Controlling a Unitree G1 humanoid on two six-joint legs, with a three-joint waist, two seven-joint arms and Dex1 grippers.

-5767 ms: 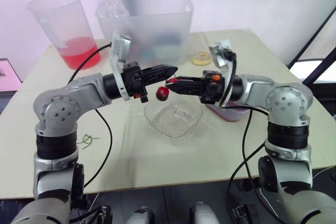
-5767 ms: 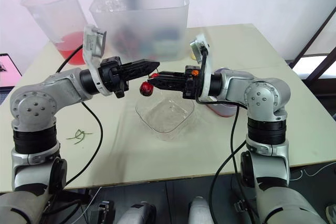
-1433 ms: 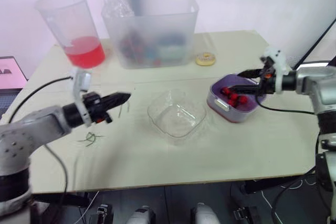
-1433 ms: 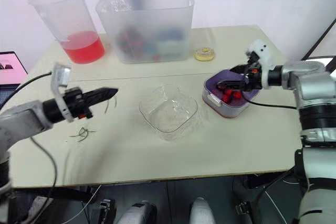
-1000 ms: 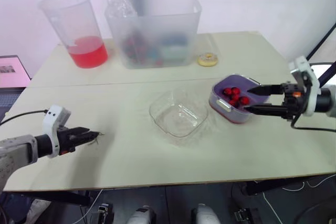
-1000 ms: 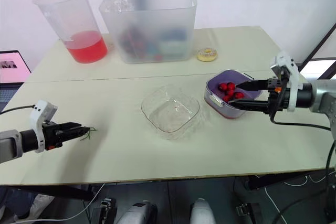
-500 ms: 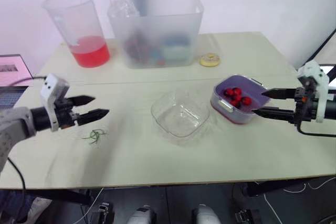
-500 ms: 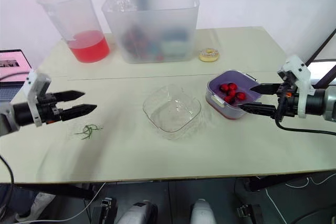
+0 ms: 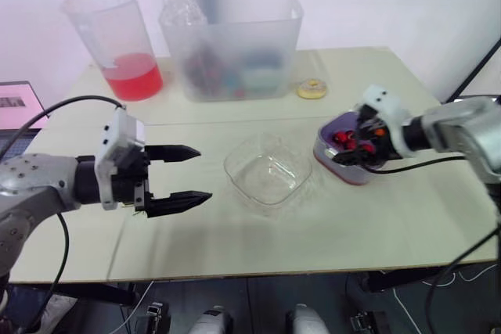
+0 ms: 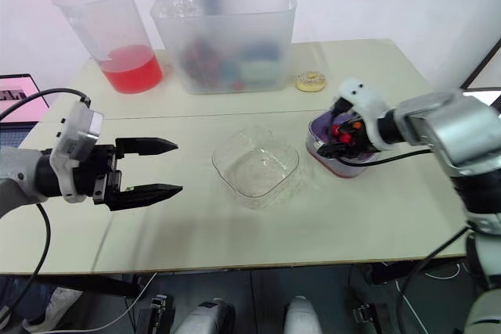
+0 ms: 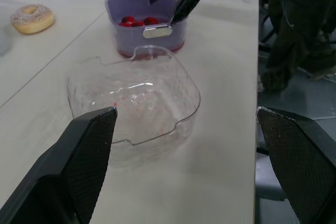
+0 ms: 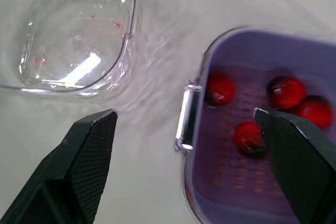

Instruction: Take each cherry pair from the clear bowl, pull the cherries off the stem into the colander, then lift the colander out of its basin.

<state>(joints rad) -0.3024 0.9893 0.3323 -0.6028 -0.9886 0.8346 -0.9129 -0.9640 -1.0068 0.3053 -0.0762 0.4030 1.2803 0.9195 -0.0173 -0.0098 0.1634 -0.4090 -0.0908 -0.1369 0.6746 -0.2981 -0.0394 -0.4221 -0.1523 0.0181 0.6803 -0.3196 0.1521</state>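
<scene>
- Right wrist view looks down between the widely spread fingers of the right end effector [image 10: 338, 140]. The purple colander [image 12: 247, 45] lies directly below them, its metal handle [image 12: 186, 116] roughly midway between the fingertips, nothing pinched yet.
- Four or five cherries [image 12: 220, 88] lie loose on the colander floor, on the far side of that handle from the clear bowl [image 10: 256, 163]. The bowl holds only red smears, so lifting the colander looks like the remaining step.
- Gripping only that one handle risks the colander tipping as it rises, and the loose cherries rolling out over the low side.
- One finger hangs over the cherries; closing too deep could crush or flick one out.
- The colander may stick in its basin [image 11: 137, 52], so both could come up together or the basin skid on the counter [image 10: 235, 232].
- Left end effector [image 9: 205, 174] hovers with fingers spread, empty, the clear bowl just ahead of its fingertips. It is not bracing the basin, and a forward reach could knock the light bowl.
</scene>
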